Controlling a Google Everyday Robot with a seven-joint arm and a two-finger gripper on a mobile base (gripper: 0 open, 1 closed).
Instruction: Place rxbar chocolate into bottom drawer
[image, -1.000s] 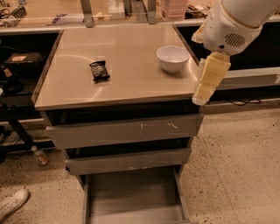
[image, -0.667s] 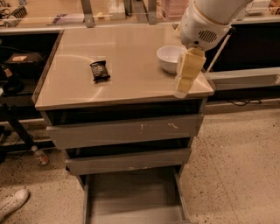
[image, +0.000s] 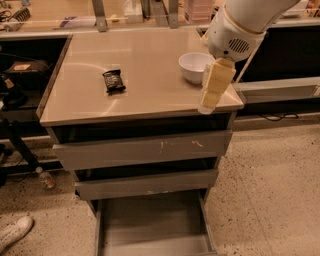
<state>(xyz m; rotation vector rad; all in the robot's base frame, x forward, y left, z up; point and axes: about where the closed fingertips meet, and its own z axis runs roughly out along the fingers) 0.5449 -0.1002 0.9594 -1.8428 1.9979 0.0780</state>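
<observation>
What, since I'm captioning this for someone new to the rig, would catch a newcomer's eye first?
The big white arm at the upper right, its pale claw hanging over the right front corner of the cabinet top, beside the white bowl. Next, the small black rxbar chocolate lying on that top, left of centre, and the bottom drawer pulled open below.

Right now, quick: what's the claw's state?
Claw: at the front corner of the tabletop, beside the white bowl; open or closed cannot be told. The rxbar chocolate lies on the tabletop, apart from it.
</observation>
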